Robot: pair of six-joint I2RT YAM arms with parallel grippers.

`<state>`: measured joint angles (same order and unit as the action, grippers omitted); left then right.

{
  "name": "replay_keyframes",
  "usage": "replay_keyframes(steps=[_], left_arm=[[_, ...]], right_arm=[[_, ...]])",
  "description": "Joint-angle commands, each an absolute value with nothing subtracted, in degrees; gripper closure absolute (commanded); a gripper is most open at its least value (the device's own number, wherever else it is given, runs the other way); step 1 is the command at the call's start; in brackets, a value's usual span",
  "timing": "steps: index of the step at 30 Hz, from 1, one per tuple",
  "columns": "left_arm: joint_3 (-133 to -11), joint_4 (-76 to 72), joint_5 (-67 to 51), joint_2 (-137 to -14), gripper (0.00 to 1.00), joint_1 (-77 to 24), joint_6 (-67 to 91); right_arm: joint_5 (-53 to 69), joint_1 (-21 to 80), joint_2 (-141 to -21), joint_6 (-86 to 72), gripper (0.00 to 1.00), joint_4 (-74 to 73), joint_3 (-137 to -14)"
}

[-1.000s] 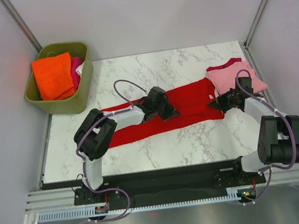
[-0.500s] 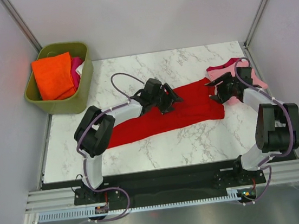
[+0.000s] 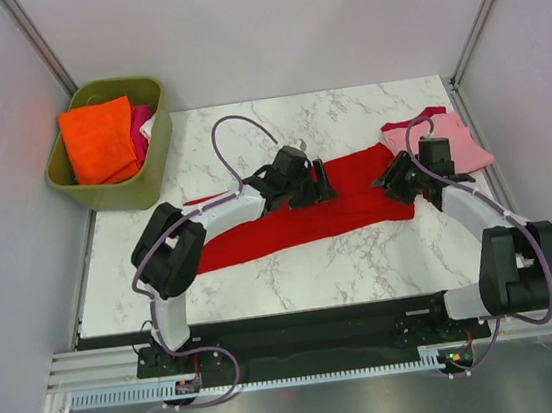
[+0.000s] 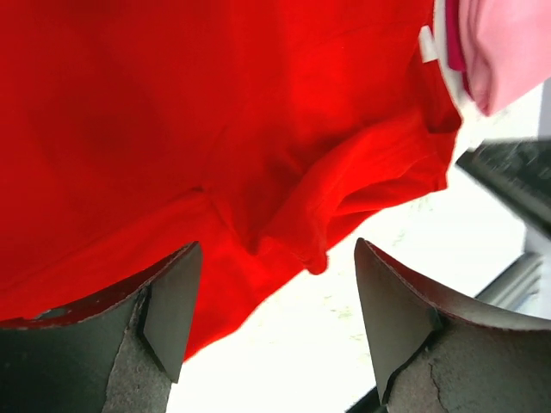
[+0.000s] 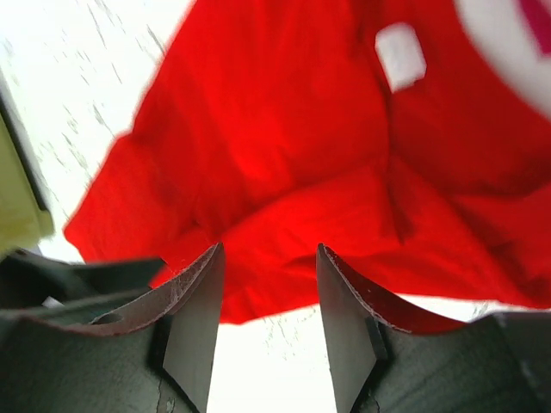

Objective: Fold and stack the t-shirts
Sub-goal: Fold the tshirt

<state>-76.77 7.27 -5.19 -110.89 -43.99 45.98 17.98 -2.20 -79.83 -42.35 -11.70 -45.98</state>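
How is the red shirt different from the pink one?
The red t-shirt is bigger and lies in a long band across the table; the pink t-shirt is smaller, folded near the right edge. The red one is plain; the pink one has dark pink trim. Both lie flat.

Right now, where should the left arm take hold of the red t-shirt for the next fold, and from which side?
Probably a long edge, near the middle. The red t-shirt lies flat as a long band across the table, and that part is free, away from the pink t-shirt. Bring the left gripper, jaws open, straight down from above and pinch across the edge.
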Motion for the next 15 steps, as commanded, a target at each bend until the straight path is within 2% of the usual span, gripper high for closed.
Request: replay_keyframes(steps=[1, 7, 15], left_arm=[[-78.92, 8.0, -3.69, -109.42, 0.21, -43.42, 36.05], [-83.05, 8.35, -7.56, -113.9, 0.25, -43.07, 34.45], [-87.36, 8.7, -9.75, -118.12, 0.32, -42.28, 33.14]], right_arm=[[16.0, 1.47, -77.09, -43.49, 0.46, -7.92, -40.79], [13.8, 5.18, -74.18, -49.48, 0.5, -0.44, -33.76], [13.01, 5.63, -78.83, -52.29, 0.53, 4.82, -34.19]])
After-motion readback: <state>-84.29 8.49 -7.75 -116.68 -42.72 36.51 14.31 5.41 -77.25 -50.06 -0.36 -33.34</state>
